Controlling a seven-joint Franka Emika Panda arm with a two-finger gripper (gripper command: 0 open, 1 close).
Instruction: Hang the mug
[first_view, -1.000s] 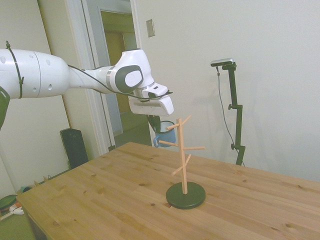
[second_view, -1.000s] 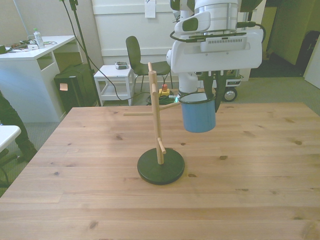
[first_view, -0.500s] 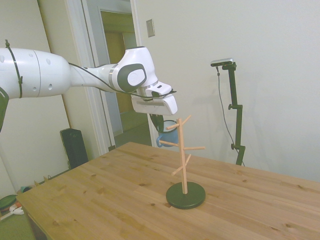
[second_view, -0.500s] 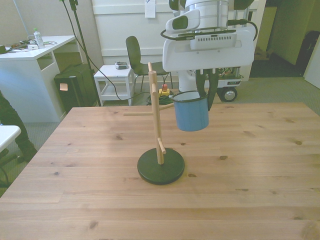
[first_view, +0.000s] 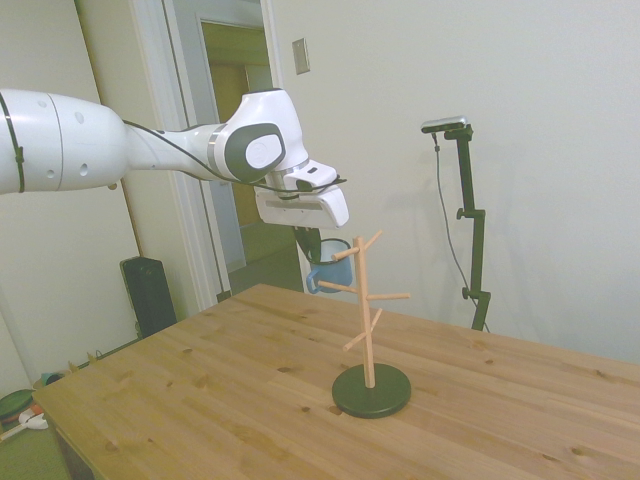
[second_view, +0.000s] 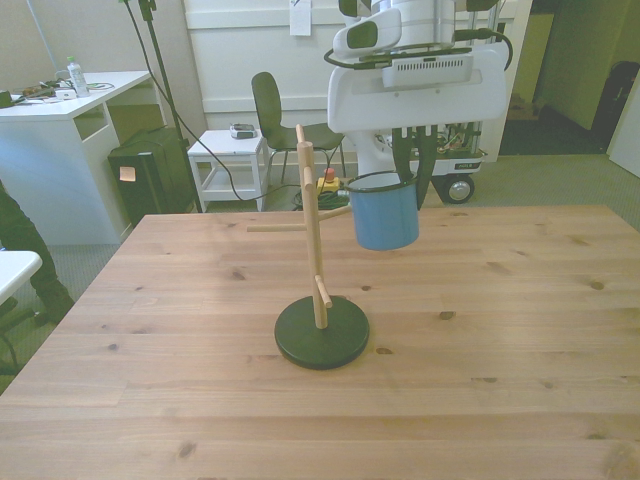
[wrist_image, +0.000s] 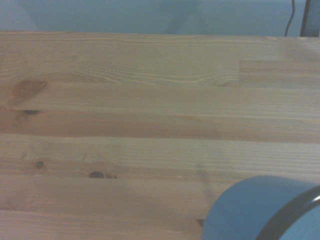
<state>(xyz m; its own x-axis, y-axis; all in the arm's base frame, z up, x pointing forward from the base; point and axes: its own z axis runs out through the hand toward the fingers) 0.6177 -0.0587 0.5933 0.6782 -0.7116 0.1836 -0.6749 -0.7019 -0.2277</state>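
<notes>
High above the bench (second_view: 520, 330), the claw (second_view: 408, 178) hung from the white arm (first_view: 120, 150) with its dark fingers (second_view: 425, 170) pointing down, clamped on the rim of the mug (second_view: 385, 212). In the front view one finger stood at the rim's 3 o'clock side and the other dropped inside the cup, so the wall of the mug sat pinched between them. The mug was blue with a dark rim line, held upright and clear of the bench, its open mouth up. In the side view the mug (first_view: 326, 266) showed only in part, tucked behind the upper pegs of the peg tree (first_view: 368, 310), just below the claw (first_view: 312, 243).

From the mug, the peg tree (second_view: 312, 225) stood at about 9 o'clock in the front view, just beside it. A short peg at upper height reached toward the mug's rim; whether it touched the mug could not be told. The mug's handle could be made out in the side view, on the mug's left. The tree's thin wooden post rose from a round dark base (second_view: 322, 334) that rested flat on the bench, with a longer peg sticking out toward 9 o'clock.

In the wrist view the mug (wrist_image: 260, 210) appeared as a blurred blue curve with a dark rim edge, and the pale wooden planks of the bench (wrist_image: 130, 115) lay well below it.
</notes>
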